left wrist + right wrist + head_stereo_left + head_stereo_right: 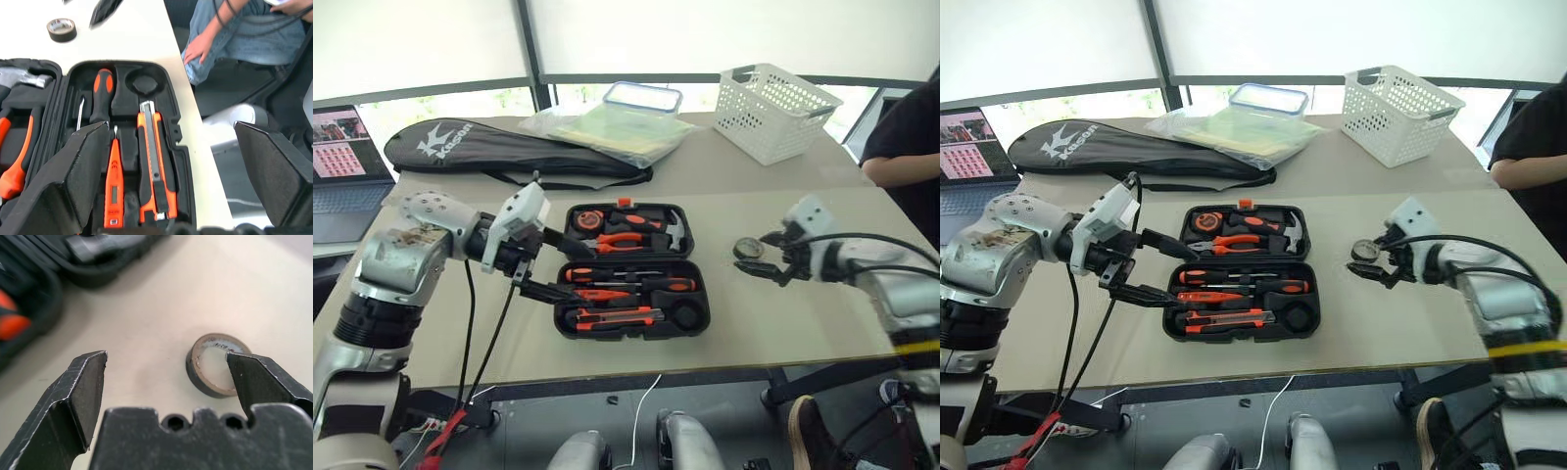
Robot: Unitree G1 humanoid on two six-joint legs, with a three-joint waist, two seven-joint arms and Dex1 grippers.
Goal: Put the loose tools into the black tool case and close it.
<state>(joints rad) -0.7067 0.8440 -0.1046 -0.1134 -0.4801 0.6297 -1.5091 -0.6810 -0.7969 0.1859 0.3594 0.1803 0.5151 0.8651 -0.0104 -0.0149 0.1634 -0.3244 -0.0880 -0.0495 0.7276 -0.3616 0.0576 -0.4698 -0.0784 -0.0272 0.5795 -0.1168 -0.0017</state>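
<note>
- One tool is loose: the tape roll [213, 363], right of the open black tool case [631, 271].
- Right gripper [771, 258], spread wide and empty, should straddle its rim squarely.
- Left gripper [541, 263] gapes empty over the case.

One tape roll [215, 363] — one case [628, 269]

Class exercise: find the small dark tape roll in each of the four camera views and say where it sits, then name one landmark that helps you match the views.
Left eye view: tape roll on the table, right of the black tool case.
Right eye view: same spot, at the right gripper.
Left wrist view: on the table beyond the case.
Right wrist view: lying flat, beside one open finger.
Shared landmark: the case.
</note>
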